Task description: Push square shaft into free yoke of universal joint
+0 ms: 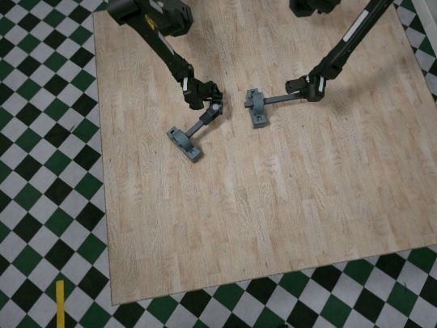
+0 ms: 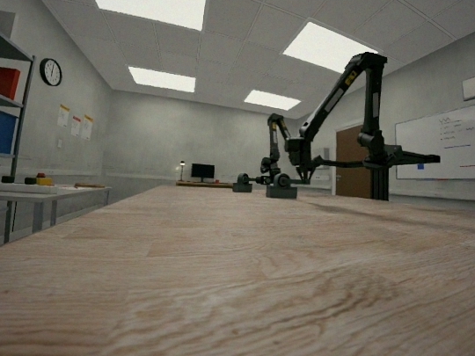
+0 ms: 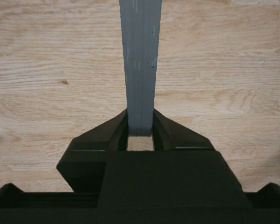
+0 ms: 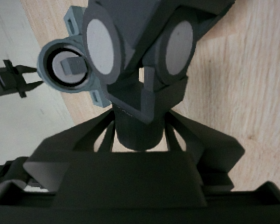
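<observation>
The square shaft lies level through a grey bearing block near the table's middle. My left gripper is shut on the shaft's outer end; the left wrist view shows the fingers clamped on the grey bar. The universal joint sits on a short shaft from a second bearing block. My right gripper is shut on the joint's free yoke. The shaft's tip in its block lies apart from the yoke and off to one side.
Both bearing blocks stand on the wooden table top. The two arms reach in from the far edge. A checkered floor surrounds the table. In the exterior view the blocks appear small and far off.
</observation>
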You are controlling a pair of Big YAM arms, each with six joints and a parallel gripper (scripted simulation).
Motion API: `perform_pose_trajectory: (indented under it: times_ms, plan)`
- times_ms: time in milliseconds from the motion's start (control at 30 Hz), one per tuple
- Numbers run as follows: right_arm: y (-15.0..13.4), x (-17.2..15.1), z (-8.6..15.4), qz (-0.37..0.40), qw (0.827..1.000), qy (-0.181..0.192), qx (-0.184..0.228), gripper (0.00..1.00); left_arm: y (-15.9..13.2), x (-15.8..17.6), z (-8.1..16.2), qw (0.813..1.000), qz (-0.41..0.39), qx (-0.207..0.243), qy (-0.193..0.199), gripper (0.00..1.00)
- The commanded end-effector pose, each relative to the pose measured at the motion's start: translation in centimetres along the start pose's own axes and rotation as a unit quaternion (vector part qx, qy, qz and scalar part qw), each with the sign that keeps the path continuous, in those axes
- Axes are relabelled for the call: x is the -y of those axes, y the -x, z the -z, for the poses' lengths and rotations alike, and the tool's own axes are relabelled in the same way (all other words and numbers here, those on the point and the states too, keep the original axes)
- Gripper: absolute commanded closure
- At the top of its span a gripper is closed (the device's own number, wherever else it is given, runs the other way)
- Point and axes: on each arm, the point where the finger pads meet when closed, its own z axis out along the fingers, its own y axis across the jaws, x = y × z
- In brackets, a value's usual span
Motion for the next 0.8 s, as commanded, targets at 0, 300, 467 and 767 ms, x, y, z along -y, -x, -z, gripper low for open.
perform_pose_trajectory:
  times_ms: [0, 300, 467, 767]
  plan:
    - [-0.6, -0.4, -0.4, -0.031, 0.999, 0.001, 0.012, 0.53, 0.1, -0.5, -0.1, 1.000, -0.001, 0.000, 0.003, 0.82]
    - [-0.5, -0.9, -0.9, -0.074, 0.996, 0.000, 0.054, 0.53, 0.1, -0.5, -0.1, 1.000, -0.001, 0.000, 0.003, 0.82]
    - [-0.4, -1.3, -1.3, -0.101, 0.992, -0.001, 0.081, 0.53, 0.1, -0.5, -0.1, 1.000, -0.001, 0.000, 0.003, 0.82]
    - [-0.2, -1.9, -1.8, -0.148, 0.980, -0.003, 0.129, 0.53, 0.1, -0.5, -0.1, 1.000, -0.001, 0.000, 0.003, 0.82]
